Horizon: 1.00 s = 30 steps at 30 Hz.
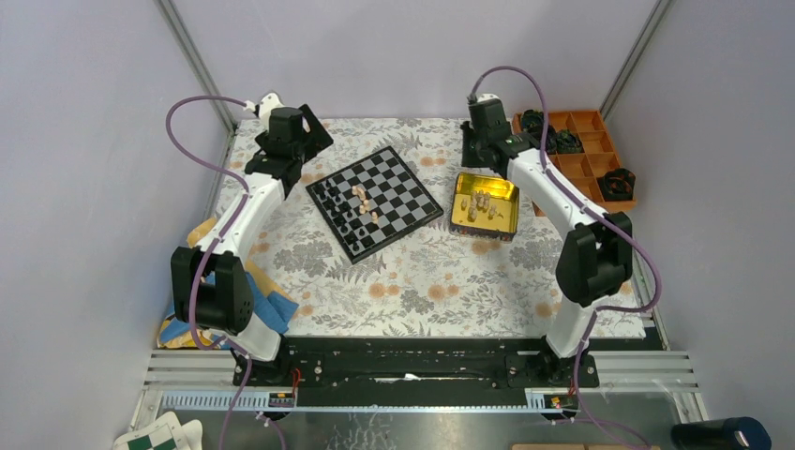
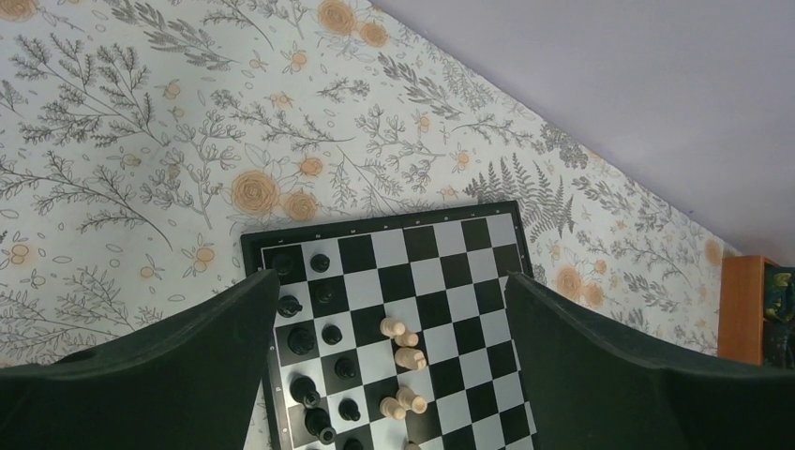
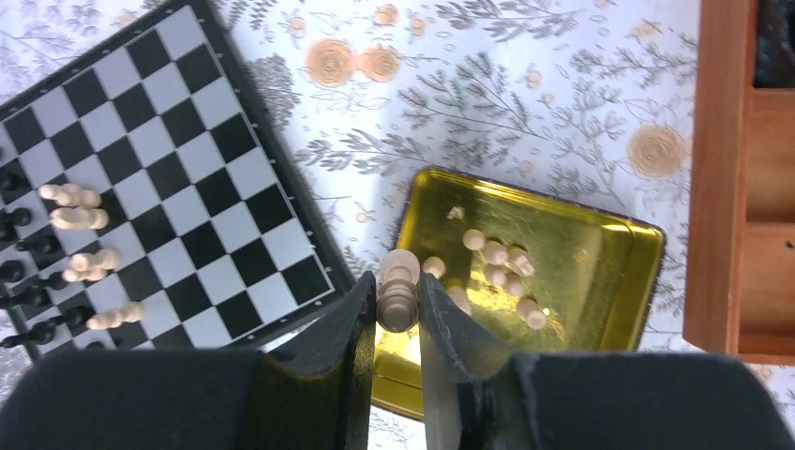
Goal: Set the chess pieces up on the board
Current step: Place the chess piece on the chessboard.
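From overhead I saw the board (image 1: 375, 202) lying skewed mid-table, with the gold tin (image 1: 504, 190) just off its 3 o'clock side and the orange tray (image 1: 589, 142) beyond at 2 o'clock. That view hid both sets of fingers. My right wrist camera settled one: the right gripper (image 3: 397, 302) was clenched on a single tan piece (image 3: 401, 267), held upright over the tin's edge, and loose tan pieces (image 3: 497, 253) lay inside the tin. My left wrist camera showed the left gripper (image 2: 389, 279) spread wide, grasping nothing, above the board. There black pieces (image 2: 323, 333) stood in two columns, and toppled tan ones (image 2: 403, 356) lay at their 3 o'clock.
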### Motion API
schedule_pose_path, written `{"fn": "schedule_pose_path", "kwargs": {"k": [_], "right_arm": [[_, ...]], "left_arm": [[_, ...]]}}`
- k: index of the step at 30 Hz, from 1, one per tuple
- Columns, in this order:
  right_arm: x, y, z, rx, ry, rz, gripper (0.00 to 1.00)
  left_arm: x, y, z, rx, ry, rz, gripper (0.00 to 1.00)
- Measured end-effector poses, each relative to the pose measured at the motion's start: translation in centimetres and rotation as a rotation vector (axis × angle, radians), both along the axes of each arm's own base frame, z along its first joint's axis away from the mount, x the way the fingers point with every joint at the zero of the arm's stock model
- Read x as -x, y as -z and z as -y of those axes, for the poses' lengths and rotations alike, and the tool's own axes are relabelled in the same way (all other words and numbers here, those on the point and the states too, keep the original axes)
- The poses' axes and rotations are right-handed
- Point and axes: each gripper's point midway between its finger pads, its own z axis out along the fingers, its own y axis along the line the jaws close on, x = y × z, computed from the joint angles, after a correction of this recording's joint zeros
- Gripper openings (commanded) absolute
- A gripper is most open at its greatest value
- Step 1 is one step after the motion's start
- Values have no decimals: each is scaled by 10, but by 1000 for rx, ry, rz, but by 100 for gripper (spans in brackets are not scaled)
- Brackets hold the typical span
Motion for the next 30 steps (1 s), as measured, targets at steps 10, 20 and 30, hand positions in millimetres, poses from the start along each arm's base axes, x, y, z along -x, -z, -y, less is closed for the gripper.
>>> {"fn": "schedule_pose_path", "kwargs": {"k": [10,20,30], "right_arm": [[-25,4,-74,-13,-123,-15,0],[-41,32,-109,-3,-172,-72,0],[-59,66,-122,7,-176,-116,0]], "left_arm": [[5,13,-2,18,-2,-28,98],[9,15,-1,30,3,-33,98],[11,20,1,38,12,-45,98]]}}
